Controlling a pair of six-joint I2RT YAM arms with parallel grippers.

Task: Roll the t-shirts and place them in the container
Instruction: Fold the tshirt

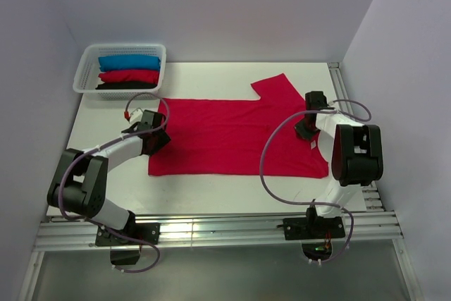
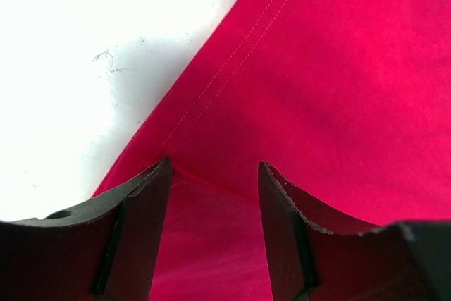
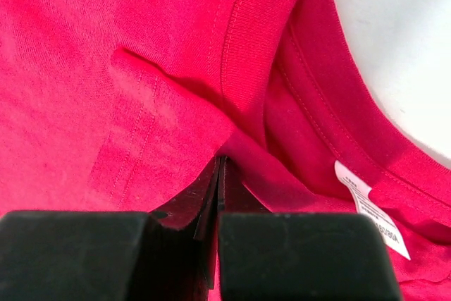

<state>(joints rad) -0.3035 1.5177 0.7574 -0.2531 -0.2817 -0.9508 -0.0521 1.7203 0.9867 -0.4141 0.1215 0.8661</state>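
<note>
Leftward, the left tool (image 2: 215,168), jaws apart, straddles the hem of the crimson t-shirt (image 1: 225,135), which lies spread flat on the bench (image 1: 211,195); the right tool (image 3: 220,163) pinches its cloth beside the collar.

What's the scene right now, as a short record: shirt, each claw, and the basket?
shirt: crimson t-shirt spread flat on the white table, not yet rolled
left claw: open, over the hem
right claw: shut, tips at the cloth beside the collar and white label
basket: far left corner; holds blue bundle, red bundle, black bundle
</note>
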